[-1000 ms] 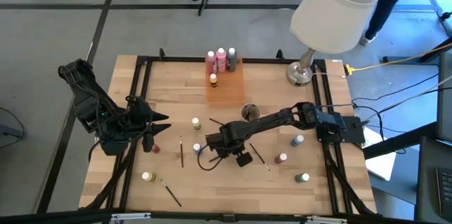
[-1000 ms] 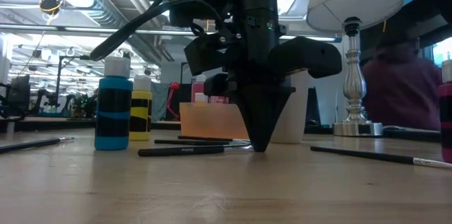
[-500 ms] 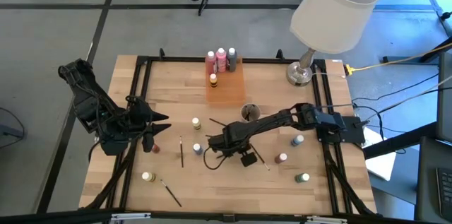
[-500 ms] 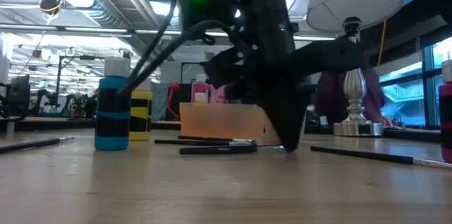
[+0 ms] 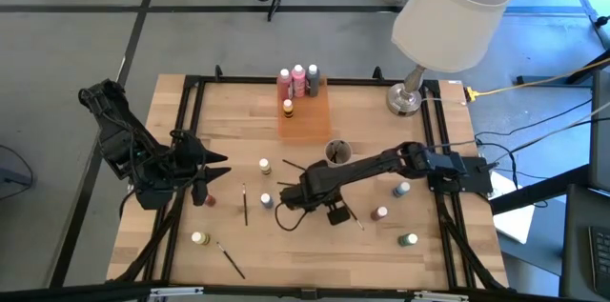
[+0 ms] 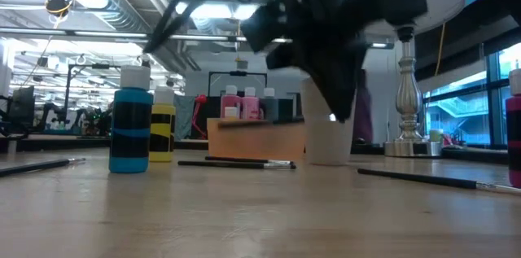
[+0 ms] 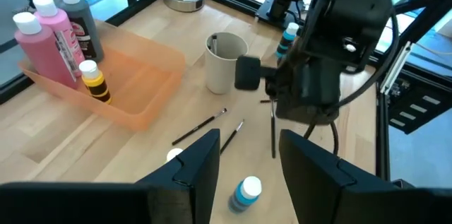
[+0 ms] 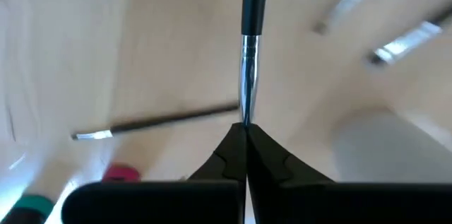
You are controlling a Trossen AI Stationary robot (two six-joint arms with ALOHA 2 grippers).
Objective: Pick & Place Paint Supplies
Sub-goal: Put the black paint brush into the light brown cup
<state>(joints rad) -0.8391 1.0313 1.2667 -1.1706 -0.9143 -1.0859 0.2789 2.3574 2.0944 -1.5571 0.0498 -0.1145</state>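
My right gripper (image 5: 291, 197) is over the middle of the table, shut on a thin dark paintbrush (image 8: 247, 47), and is raised above the wood in the low view (image 6: 334, 87). My left gripper (image 7: 247, 174) waits open at the table's left side (image 5: 217, 164). Small paint bottles stand on their bases about the table: a blue one (image 5: 267, 201), a red one (image 5: 210, 200), a green one (image 5: 408, 240). Pink, grey and yellow bottles stand in the orange tray (image 5: 310, 116). More brushes lie flat on the wood (image 5: 244, 204) (image 6: 236, 163). My right gripper pinches the paintbrush between its two fingertips at the silver ferrule end (image 8: 245, 107). The fingers point down at a slant and the brush sticks out level to the side of them. The brush is lifted clear of the table and is held at the fingertips.
A round off-white cup (image 5: 337, 151) stands just beyond the right gripper, and the tray lies farther back. A table lamp (image 5: 405, 97) stands at the far right corner. A black frame rail (image 5: 191, 130) runs around the tabletop. Bare wood lies along the near edge.
My right gripper dragged the paintbrush a little toward the table's right, then rose. The brush that lay flat on the wood now is held clear of it at the fingertips. The left arm kept still.
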